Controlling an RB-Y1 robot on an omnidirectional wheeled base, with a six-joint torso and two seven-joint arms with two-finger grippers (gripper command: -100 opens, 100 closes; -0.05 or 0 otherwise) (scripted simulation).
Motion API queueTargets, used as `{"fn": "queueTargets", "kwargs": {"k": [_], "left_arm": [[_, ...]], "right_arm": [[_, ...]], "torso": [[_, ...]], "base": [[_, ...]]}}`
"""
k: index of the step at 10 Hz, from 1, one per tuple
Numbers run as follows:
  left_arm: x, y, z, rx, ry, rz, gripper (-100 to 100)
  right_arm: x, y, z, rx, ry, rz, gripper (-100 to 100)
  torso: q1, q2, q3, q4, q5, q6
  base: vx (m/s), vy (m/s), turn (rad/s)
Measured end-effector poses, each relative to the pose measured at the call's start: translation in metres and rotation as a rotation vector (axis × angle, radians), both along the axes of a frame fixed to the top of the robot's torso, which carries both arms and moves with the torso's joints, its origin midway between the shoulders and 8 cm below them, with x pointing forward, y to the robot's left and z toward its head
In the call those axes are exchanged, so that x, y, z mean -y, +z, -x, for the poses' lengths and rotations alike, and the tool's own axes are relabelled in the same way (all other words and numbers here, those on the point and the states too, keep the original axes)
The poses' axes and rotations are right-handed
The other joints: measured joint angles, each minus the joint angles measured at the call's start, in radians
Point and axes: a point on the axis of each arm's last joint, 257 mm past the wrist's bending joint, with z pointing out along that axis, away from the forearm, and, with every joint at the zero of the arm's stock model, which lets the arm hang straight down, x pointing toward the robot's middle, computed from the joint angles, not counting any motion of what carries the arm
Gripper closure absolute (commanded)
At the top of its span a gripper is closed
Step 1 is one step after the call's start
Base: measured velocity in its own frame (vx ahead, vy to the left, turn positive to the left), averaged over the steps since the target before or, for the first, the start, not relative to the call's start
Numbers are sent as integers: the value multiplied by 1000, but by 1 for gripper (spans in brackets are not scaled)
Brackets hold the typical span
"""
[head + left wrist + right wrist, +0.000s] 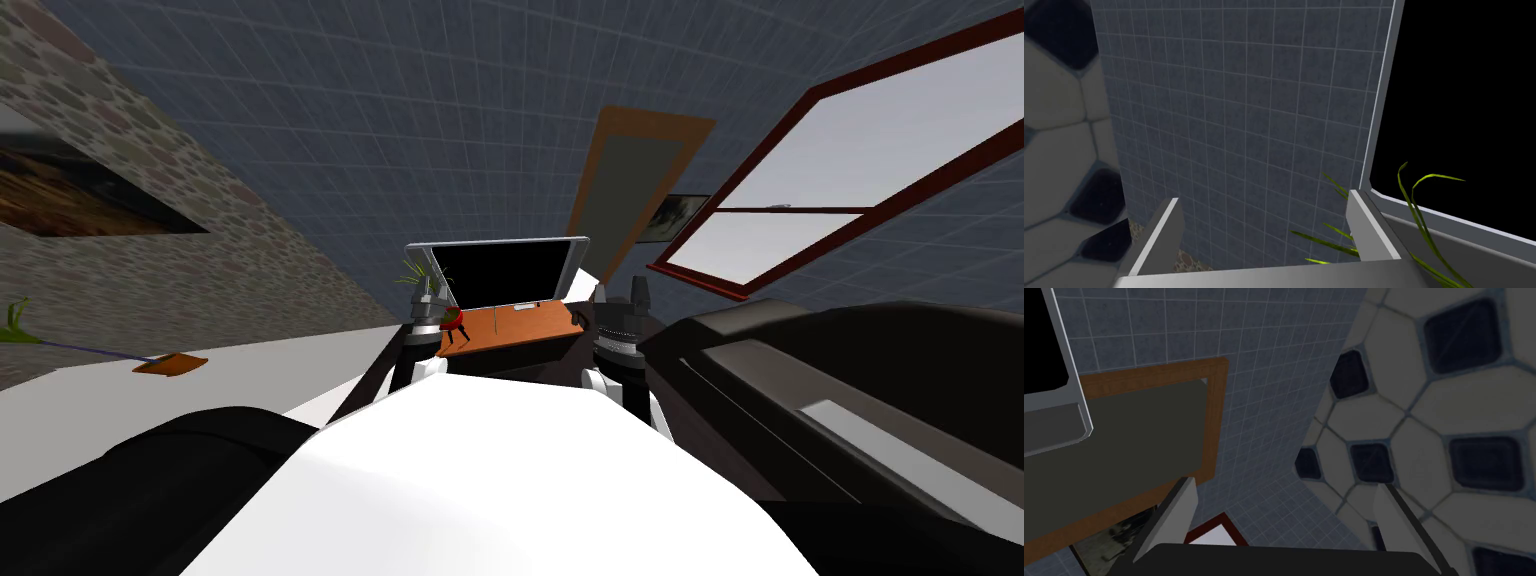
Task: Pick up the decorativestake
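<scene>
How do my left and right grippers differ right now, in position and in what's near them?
The left gripper is right beside the red stake at one end of the orange tabletop. The right gripper is at the opposite end, away from the stake. Green plant blades rise by the left gripper's finger, whereas the right gripper faces a brown-framed panel. Both are open and hold nothing.

Home interior: orange desk (510,325), grey-framed black screen (497,272), green plant (412,272), red-framed window (800,215), stone wall (150,180).
</scene>
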Motion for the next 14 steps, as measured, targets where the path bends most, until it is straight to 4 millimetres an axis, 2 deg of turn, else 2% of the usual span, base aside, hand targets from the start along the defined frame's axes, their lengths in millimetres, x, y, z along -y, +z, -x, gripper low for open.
{"fn": "queueTargets", "kwargs": {"k": [2,4,6,9,10,12,13,14], "left_arm": [[5,-19,-6,-52,-30,-43,-100],[10,-46,-13,-118,-66,-89,-100],[18,-83,-19,-201,-105,-132,-100],[22,-114,-20,-276,-147,-176,-100],[23,-127,-19,-312,-164,-195,-100],[29,-157,-16,-380,-202,-224,-100],[26,-164,-16,-393,-206,-232,-100],[24,-180,-14,-431,-221,-248,-100]], "right_arm": [[0,0,0,0,0,0,0],[0,0,0,0,0,0,0],[0,0,0,0,0,0,0],[0,0,0,0,0,0,0],[0,0,0,0,0,0,0],[0,0,0,0,0,0,0],[0,0,0,0,0,0,0],[0,0,0,0,0,0,0]], "torso": [[-3,2,1,0,-1,0],[-4,2,1,0,-1,0],[-5,3,2,1,-1,0],[-2,2,1,0,-1,0],[-2,1,1,0,-1,0],[-3,2,1,0,-1,0],[-2,1,1,0,-1,0],[-2,1,1,0,-1,0]], "base": [[-32,-61,-161],[-38,-76,-190],[-35,-71,-148],[-15,-44,-139],[-23,-70,-349],[-14,-41,-12],[-6,-43,-236],[-17,-75,-369]]}}
